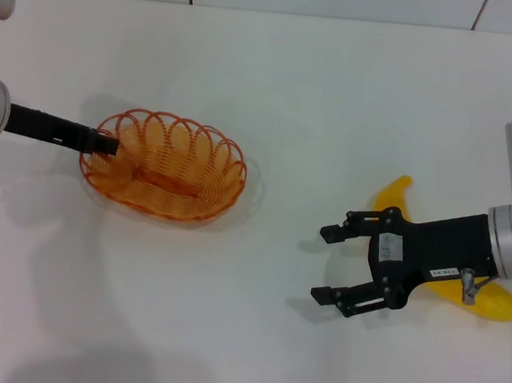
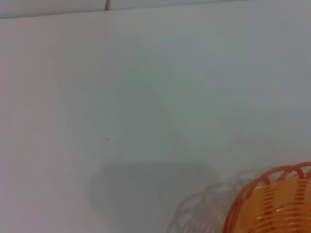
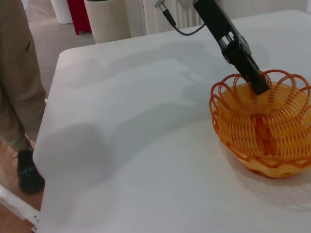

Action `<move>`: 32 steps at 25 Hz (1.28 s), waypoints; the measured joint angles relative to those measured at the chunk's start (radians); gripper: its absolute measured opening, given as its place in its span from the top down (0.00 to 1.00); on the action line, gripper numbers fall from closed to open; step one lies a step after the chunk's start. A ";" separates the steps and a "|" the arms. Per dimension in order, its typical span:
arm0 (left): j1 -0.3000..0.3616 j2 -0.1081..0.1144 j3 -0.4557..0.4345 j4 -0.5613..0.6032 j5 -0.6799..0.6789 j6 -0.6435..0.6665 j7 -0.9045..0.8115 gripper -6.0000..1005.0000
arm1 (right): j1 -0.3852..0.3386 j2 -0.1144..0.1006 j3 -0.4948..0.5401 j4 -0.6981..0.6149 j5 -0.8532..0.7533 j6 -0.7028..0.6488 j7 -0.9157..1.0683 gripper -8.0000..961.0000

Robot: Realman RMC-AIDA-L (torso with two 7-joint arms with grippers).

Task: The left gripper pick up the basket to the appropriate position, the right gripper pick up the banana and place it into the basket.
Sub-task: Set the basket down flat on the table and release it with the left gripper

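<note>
The orange-red wire basket (image 1: pixel 173 168) sits on the white table (image 1: pixel 273 94), left of centre. My left gripper (image 1: pixel 101 143) reaches in from the left and its half-open fingers are closing on the basket's left rim; the right wrist view shows it (image 3: pixel 256 82) at the rim of the basket (image 3: pixel 267 131). The basket's edge also shows in the left wrist view (image 2: pixel 274 204). The yellow banana (image 1: pixel 394 197) lies on the table at the right. My right gripper (image 1: pixel 324 265) is open and empty, hovering over the banana and hiding its middle.
In the right wrist view a person (image 3: pixel 17 92) stands beside the table's edge (image 3: pixel 46 121). Red and beige containers (image 3: pixel 104 17) stand on the floor beyond. A tiled wall runs behind the table.
</note>
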 joint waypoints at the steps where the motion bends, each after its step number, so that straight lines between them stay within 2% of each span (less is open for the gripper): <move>1: 0.000 0.000 0.001 0.000 0.000 0.000 0.001 0.63 | 0.000 0.000 0.000 0.000 0.000 0.000 0.000 0.10; 4: 0.000 0.000 0.001 0.000 0.000 0.000 0.006 0.77 | 0.001 0.000 0.000 0.001 0.000 0.001 0.000 0.10; 10: 0.000 0.002 0.000 0.005 -0.006 -0.001 0.038 0.91 | 0.004 0.000 0.000 0.017 0.000 0.001 -0.004 0.10; 18: -0.005 -0.004 -0.007 0.005 -0.052 -0.033 0.096 0.93 | 0.007 0.000 0.000 0.020 0.000 0.001 -0.006 0.10; 23: -0.011 -0.022 -0.002 0.000 -0.068 -0.084 0.127 0.93 | 0.018 0.000 0.000 0.026 0.000 0.001 -0.006 0.10; 32: -0.036 -0.027 -0.007 -0.098 -0.164 -0.163 0.210 0.93 | 0.025 0.000 0.000 0.025 0.000 0.001 -0.001 0.10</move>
